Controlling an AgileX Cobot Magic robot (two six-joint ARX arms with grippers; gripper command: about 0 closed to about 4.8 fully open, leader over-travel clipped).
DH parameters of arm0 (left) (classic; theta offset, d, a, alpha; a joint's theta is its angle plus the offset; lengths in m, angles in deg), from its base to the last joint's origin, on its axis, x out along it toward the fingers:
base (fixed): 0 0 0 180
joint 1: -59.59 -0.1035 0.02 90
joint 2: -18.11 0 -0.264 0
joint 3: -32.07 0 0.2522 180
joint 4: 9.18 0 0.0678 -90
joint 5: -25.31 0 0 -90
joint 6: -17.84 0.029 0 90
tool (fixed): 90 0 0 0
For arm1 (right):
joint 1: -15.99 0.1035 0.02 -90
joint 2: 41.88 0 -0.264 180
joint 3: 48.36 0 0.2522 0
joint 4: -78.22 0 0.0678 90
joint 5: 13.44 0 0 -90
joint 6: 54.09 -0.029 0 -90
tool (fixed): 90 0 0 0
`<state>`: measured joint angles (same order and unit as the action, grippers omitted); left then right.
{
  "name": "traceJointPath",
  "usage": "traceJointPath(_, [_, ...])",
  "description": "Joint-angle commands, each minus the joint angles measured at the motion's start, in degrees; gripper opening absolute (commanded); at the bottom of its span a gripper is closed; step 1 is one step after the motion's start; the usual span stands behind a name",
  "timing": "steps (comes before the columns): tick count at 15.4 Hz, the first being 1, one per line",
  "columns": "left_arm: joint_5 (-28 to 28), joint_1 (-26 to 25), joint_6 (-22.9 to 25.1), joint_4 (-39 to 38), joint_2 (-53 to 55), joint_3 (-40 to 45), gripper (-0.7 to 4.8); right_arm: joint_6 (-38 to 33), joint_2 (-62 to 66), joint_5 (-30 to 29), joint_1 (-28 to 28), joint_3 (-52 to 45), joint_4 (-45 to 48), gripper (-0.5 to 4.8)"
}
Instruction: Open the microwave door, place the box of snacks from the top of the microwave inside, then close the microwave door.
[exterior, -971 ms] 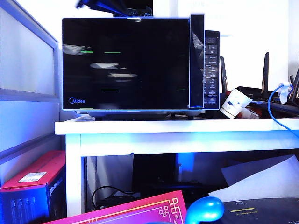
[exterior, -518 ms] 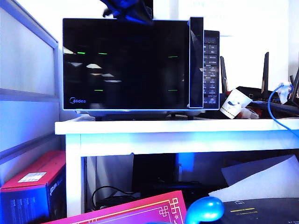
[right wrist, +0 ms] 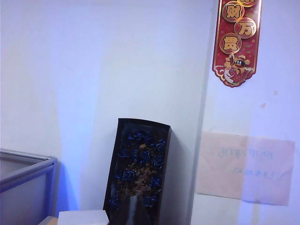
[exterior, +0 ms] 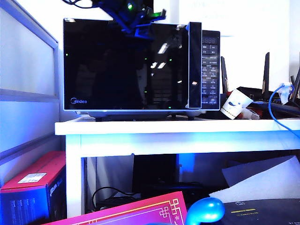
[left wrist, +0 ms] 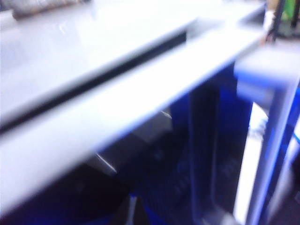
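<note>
The microwave [exterior: 211,70] stands on a white table [exterior: 187,127]. Its black glass microwave door [exterior: 126,65] looks nearly flush with the button panel. My left gripper [exterior: 142,29] hangs at the door's top edge, right of centre. The left wrist view is blurred. It shows the white casing top [left wrist: 70,56], a dark slit, then the door's pale top rim [left wrist: 140,89], with my left gripper [left wrist: 132,212] shut and empty over the dark glass. In the right wrist view a corner of the pale box of snacks [right wrist: 82,217] shows beside my shut, empty right gripper [right wrist: 135,213].
A tall black box of dark blue flowers [right wrist: 138,164] leans on the wall behind the right gripper. On the table right of the microwave are a paper cup [exterior: 233,104], a router with antennas [exterior: 266,70] and a blue cable [exterior: 276,112]. Boxes lie under the table.
The left arm dropped from above the microwave, down and rightward, to the door's top edge. The door's handle side stood out ajar and has swung back toward the casing. The right arm kept still.
</note>
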<state>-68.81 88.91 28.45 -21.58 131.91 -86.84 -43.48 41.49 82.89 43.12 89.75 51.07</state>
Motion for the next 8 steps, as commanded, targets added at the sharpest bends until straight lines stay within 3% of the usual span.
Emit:
traceJointPath(1, [6.67, -0.15, -0.15, 3.58, 0.09, -0.31, -0.06, 0.17, -0.04, 0.04, 0.04, 0.2, 1.16, -0.01])
traceJointPath(8, [21.92, -0.15, 0.2, 5.6, 0.09, -0.33, -0.06, 0.15, 0.0, 0.2, 0.04, 0.2, 0.74, -0.01])
